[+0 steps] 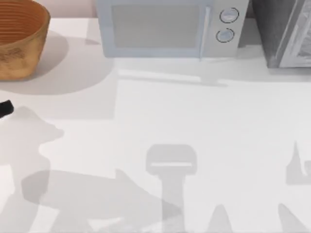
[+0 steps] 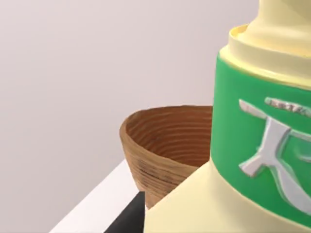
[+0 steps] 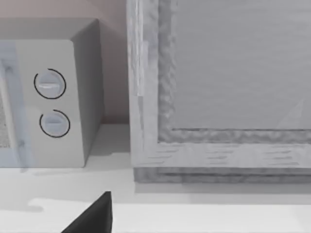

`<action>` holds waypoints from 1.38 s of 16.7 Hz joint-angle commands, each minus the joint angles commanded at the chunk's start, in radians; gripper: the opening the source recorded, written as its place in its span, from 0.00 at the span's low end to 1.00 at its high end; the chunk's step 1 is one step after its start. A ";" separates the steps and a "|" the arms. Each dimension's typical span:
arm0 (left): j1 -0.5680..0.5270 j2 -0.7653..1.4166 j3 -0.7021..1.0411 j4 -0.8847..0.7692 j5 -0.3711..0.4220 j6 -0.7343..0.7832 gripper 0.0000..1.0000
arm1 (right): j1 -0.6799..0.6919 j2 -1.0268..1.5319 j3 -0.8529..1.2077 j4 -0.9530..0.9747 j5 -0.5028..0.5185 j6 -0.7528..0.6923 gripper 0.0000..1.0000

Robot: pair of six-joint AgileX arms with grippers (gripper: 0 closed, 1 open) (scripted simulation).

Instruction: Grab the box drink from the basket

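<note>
The round brown-orange woven basket (image 1: 19, 36) is sitting at about ten o'clock on the white bench (image 1: 194, 126), at the far left corner. A black tip of the left gripper (image 1: 6, 108) is poking in at nine o'clock, below the basket; whether it is spread or pinching cannot be told. In the left wrist view, the pale-yellow bottle with a green label is looming close to the camera, with the basket (image 2: 160, 145) beyond it. A grey microwave (image 1: 167, 26) is standing at twelve o'clock, a grey cabinet (image 1: 286, 29) at two o'clock. The right wrist view is facing the microwave (image 3: 48, 97) and cabinet (image 3: 218, 97); a black gripper part is showing there, its state unclear.
</note>
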 joint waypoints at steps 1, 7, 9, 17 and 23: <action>-0.019 0.071 0.015 0.056 -0.050 0.002 0.00 | 0.000 0.000 0.000 0.000 0.000 0.000 1.00; -0.098 0.372 0.077 0.291 -0.261 0.014 0.00 | 0.000 0.000 0.000 0.000 0.000 0.000 1.00; -0.105 0.399 0.084 0.312 -0.280 0.015 0.00 | 0.000 0.000 0.000 0.000 0.000 0.000 1.00; -0.084 0.457 0.080 0.363 -0.261 0.013 0.00 | 0.000 0.000 0.000 0.000 0.000 0.000 1.00; -0.011 0.683 0.094 0.584 -0.183 0.009 0.00 | 0.000 0.000 0.000 0.000 0.000 0.000 1.00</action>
